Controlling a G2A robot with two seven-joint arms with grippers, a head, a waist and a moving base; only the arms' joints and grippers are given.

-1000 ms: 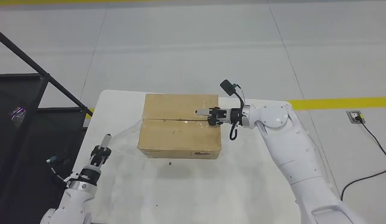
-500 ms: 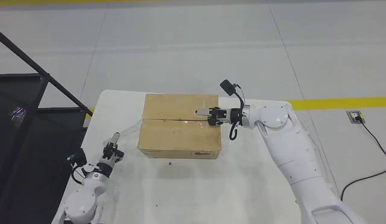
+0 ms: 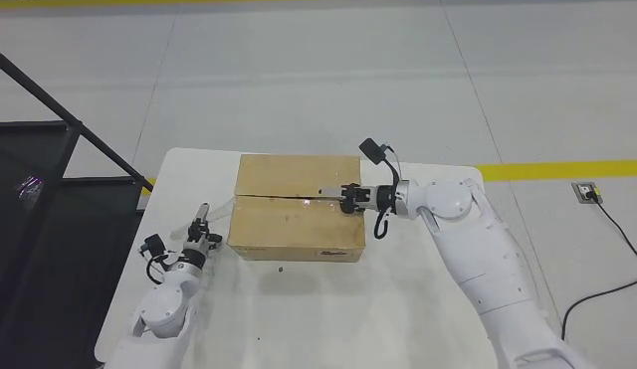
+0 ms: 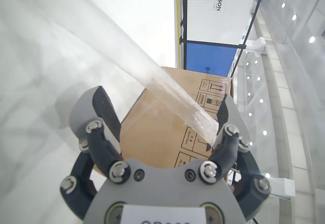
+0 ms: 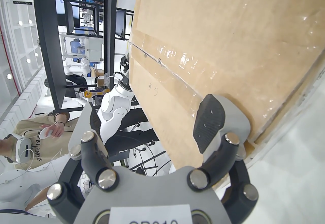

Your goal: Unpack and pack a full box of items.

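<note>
Both open-jawed, left tool (image 3: 203, 213) and right tool (image 3: 333, 194) flank the sealed box (image 3: 296, 220) mid-frame: unpacking seems barely started; next, peel its tape (image 4: 177, 98).

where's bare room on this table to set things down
Widest bare patch: the table in front of the box, between the two arms. The far left corner beside the box is bare too. Crowded: the box's left front corner, with the left claw and a clear tape strip, and its right side, where the right claw sits over the seam.
</note>
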